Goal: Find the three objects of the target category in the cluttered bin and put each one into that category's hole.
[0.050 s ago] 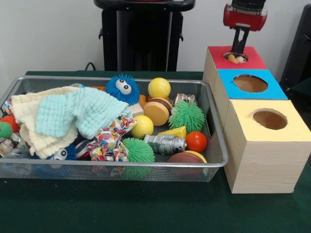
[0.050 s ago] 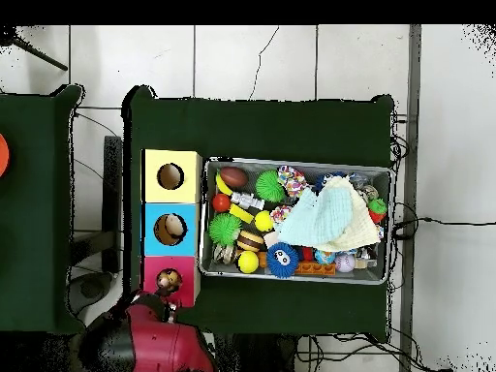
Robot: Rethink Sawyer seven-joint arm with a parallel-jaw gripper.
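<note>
Gripper [image 1: 238, 52] hangs over the red hole [image 1: 236, 58] — fingers' state unclear — a small object [image 1: 233, 59] below them, seemingly delivered; how many remain in the bin [image 1: 214, 162] is unclear.

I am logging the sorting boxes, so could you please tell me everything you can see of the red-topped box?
The red-topped box looks like pale wood with a red top face and a round hole in it. It stands upright on the green table, last in a row, touching the blue-topped box. The hand hangs right over the hole, where something small and tan-orange shows. Whether the hand grips it cannot be told.
</note>
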